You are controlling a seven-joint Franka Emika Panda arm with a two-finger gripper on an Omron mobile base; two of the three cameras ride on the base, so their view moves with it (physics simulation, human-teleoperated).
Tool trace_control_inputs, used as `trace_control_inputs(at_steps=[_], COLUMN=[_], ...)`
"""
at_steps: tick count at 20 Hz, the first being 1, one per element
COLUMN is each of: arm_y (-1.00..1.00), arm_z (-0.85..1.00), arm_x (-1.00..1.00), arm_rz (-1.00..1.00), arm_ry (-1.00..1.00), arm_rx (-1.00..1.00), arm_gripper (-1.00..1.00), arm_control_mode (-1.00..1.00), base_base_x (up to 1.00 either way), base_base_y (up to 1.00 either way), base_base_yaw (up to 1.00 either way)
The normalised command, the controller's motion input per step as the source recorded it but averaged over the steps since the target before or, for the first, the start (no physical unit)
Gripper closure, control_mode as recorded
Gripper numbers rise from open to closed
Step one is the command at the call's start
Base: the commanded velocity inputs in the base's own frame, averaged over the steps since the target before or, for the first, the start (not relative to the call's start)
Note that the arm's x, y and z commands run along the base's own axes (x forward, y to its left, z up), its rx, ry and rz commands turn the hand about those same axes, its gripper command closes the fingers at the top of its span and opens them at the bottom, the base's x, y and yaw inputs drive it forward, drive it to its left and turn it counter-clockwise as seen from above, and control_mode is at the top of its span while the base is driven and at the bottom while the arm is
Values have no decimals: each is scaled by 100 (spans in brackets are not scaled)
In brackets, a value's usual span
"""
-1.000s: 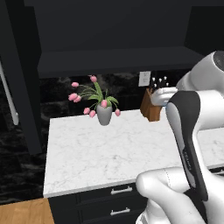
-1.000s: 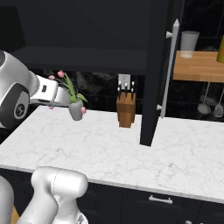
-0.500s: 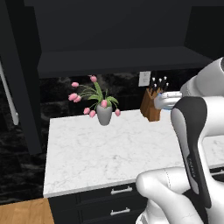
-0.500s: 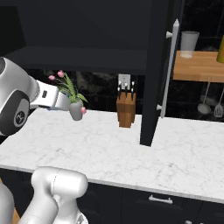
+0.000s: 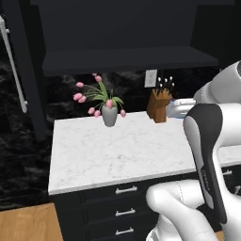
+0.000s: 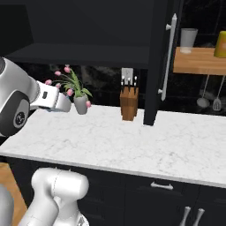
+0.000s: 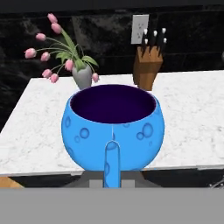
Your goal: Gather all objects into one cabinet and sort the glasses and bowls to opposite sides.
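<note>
1. Because the hand view looks straight along the claw [image 7: 112, 175], the blue mug [image 7: 113, 127] sits directly ahead of it, held above the near edge of the surface [image 7: 183, 109]; the claw is clamped on the mug's handle.
2. Handling, as a judgement: the mug appears small, rigid and light, with a glossy and probably slippery wall. A handle grip holds it on one side only, so keep it level and avoid sudden swings.
3. Beyond the mug, a grey vase of pink flowers [image 7: 83, 76] stands toward the back left of the surface, and a wooden knife block [image 7: 148, 65] stands toward the back edge, right of the vase.
4. Above the surface, the black cabinet [image 6: 110, 31] stands open, with its shelf [image 5: 127, 59] bare and dark.
5. Obstruction: the open cabinet door [image 6: 159, 62], with its white bar handle [image 6: 167, 57], hangs over the right part of the surface, just right of the knife block.
</note>
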Motion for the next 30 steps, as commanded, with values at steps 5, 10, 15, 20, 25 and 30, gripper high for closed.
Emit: trace_control_inputs(at_steps=[5, 10, 15, 20, 25, 30], arm_y=[0, 0, 0, 0, 0, 0], arm_z=[0, 0, 0, 0, 0, 0], arm_x=[0, 0, 0, 0, 0, 0], arm_rz=[0, 0, 0, 0, 0, 0], arm_ry=[0, 0, 0, 0, 0, 0], arm_rx=[0, 0, 0, 0, 0, 0], arm_gripper=[100, 100, 100, 100, 100, 100], arm_control_mode=[100, 100, 100, 100, 100, 100], base_base_x=[-100, -85, -53, -35, -13, 9], base_base_y=[0, 3, 0, 0, 5, 5], base_base_yaw=[-14, -77, -96, -97, -94, -75])
